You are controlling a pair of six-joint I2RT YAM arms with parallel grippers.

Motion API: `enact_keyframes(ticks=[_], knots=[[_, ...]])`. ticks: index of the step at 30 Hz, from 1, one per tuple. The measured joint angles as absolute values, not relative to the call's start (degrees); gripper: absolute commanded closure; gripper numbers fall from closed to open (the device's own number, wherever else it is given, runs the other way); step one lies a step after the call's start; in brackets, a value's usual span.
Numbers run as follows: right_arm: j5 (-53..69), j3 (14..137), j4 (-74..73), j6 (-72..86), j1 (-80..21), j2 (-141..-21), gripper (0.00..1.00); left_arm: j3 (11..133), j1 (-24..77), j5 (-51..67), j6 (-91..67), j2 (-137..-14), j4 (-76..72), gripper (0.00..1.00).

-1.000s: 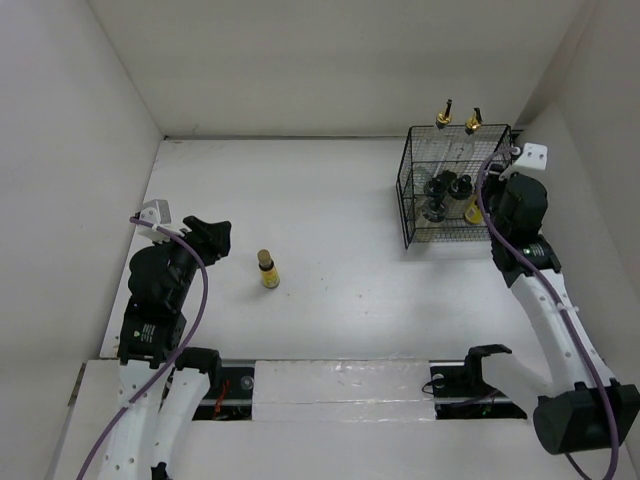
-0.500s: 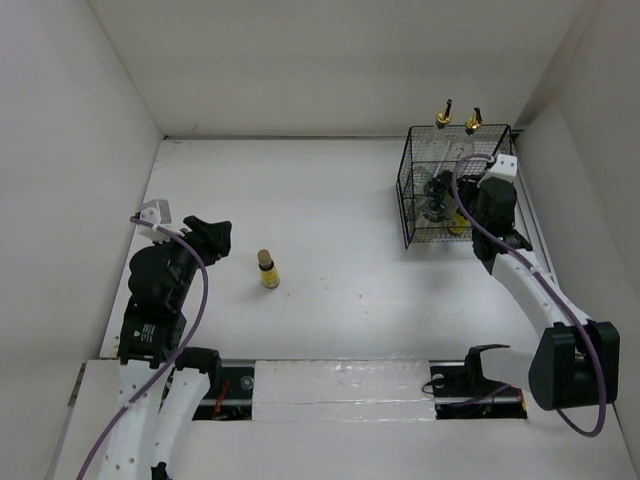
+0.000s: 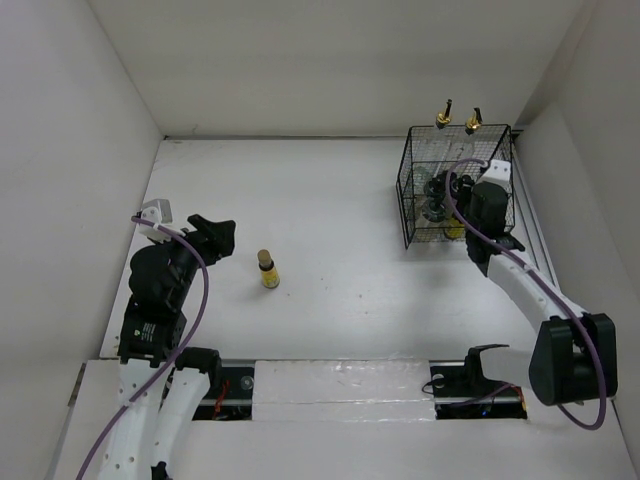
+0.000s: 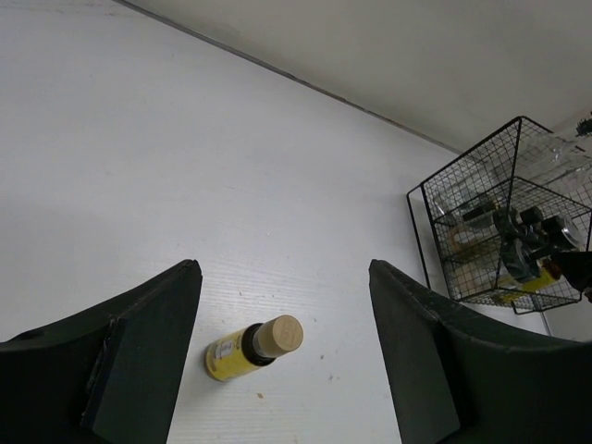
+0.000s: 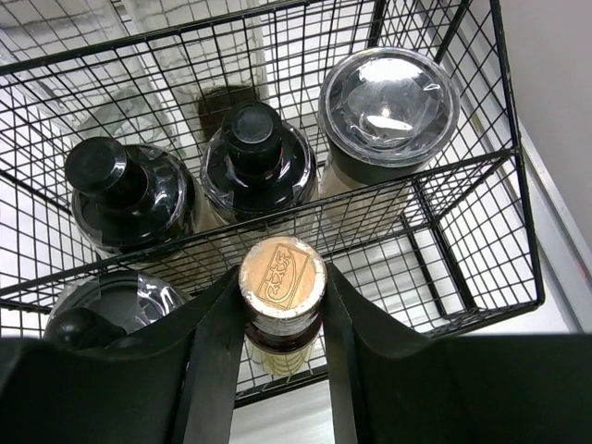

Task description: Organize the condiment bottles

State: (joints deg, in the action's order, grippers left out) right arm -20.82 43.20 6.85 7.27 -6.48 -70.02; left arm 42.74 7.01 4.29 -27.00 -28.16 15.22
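A yellow bottle with a tan cap [image 3: 267,270] stands alone on the white table. In the left wrist view this bottle [image 4: 250,347] sits low between my fingers, untouched. My left gripper [image 3: 221,238] is open just left of it. My right gripper [image 5: 282,319] is shut on the neck of a second yellow bottle [image 5: 282,276], held upright at the near side of the black wire basket [image 5: 520,222]. Inside the basket stand jars with black lids [image 5: 254,157], one with a silvery lid [image 5: 388,97], and glass cruets with gold spouts [image 3: 443,115].
The basket [image 3: 405,195] stands at the back right, close to the right wall. White walls close the table on the left, back and right. The right arm reaches over the basket's right side.
My right arm lowered its yellow bottle into the basket. My left gripper opened wider to the left of the standing bottle; that bottle has not moved.
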Motion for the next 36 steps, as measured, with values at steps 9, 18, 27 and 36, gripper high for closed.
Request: enact_keyframes(ticks=[9,18,27,36], knots=[[-21.71,43.90,5.93,7.60,-7.29,-66.17,0.32,42.74,7.01,4.34,-27.00,-28.25,15.22,0.29],[-6.26,45.87,10.22,6.17,-15.09,-54.94,0.93,42.74,7.01,4.27,-27.00,-28.45,15.22,0.31],[10.13,50.22,18.46,0.67,-50.30,-79.33,0.23,42.74,7.01,3.92,-26.98,-28.56,15.22,0.38],[10.07,62.39,18.79,-3.46,-59.53,-98.00,0.15,42.74,7.01,3.18,-26.98,-28.40,15.22,0.38]])
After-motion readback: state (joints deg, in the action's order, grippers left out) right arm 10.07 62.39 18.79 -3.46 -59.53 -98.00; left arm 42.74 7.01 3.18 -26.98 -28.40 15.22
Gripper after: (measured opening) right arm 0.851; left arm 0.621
